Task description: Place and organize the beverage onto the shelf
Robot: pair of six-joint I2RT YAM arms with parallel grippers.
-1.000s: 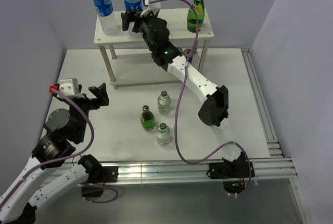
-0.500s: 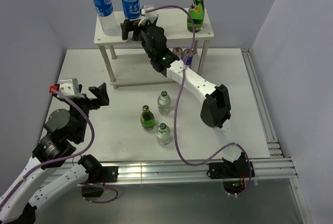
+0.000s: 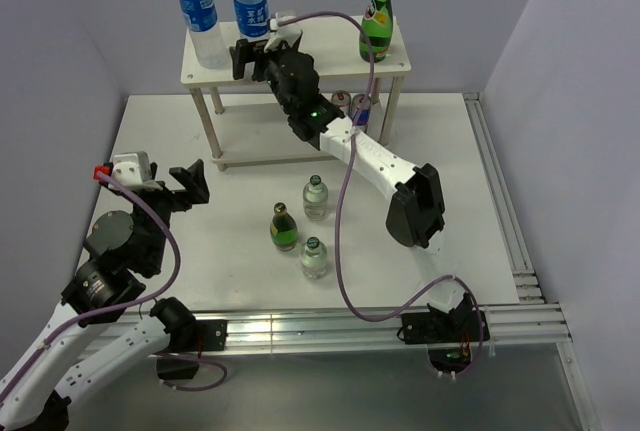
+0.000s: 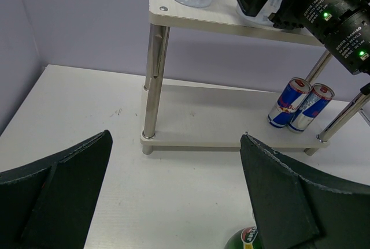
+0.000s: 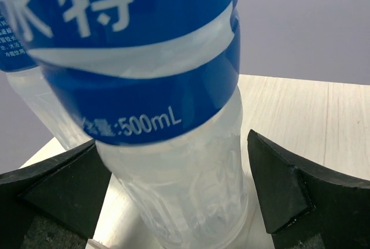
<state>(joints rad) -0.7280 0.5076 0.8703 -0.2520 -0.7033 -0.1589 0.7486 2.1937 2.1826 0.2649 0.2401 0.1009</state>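
The shelf (image 3: 330, 57) stands at the back of the table. On its top board are two blue-labelled water bottles, one at the left (image 3: 201, 17) and one beside it (image 3: 251, 6), and a green bottle (image 3: 376, 21) at the right. My right gripper (image 3: 250, 51) is open around the base of the second water bottle (image 5: 173, 168), which stands upright on the board (image 5: 306, 110). A small gap shows at the right finger (image 5: 289, 185). My left gripper (image 3: 190, 186) is open and empty high over the table at the left, facing the shelf (image 4: 196, 136).
A green bottle (image 3: 283, 228) and two clear bottles (image 3: 315, 198) (image 3: 314, 258) stand on the table in front of the shelf. Two Red Bull cans (image 4: 300, 106) stand on the lower tier at the right. The green bottle's top (image 4: 245, 238) is ahead of my left gripper and to its right.
My right gripper moved a little down at the second water bottle. The left arm has not moved.
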